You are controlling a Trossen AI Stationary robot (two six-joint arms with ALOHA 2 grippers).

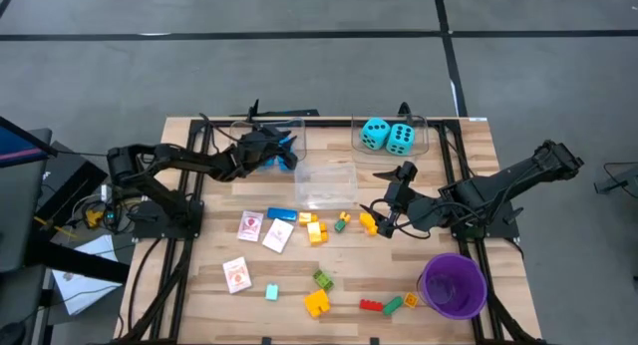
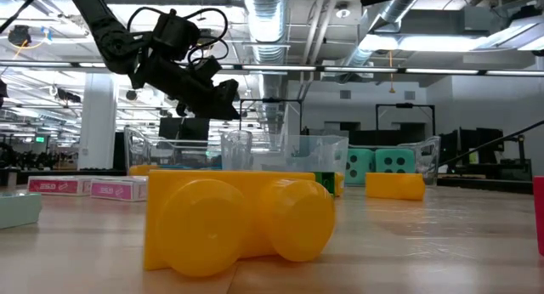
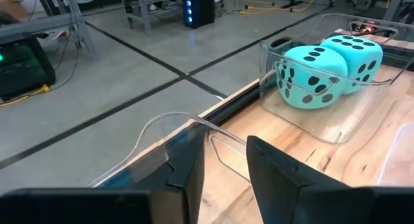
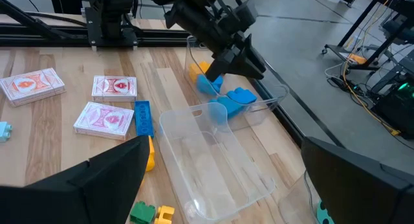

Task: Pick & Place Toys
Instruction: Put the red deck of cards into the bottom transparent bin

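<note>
Left gripper (image 4: 249, 63) — narrow gap, empty — over clear bin (image 4: 259, 107) holding blue bricks (image 4: 236, 98).

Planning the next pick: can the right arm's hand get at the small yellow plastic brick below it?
Probably yes. The right hand hangs open high above the small yellow plastic brick, which lies on bare wooden table with nothing on top of it.

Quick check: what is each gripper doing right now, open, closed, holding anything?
Left gripper: over the far-left bin, fingers narrowly apart, nothing held.
Right gripper: open, empty, mid-table.
</note>
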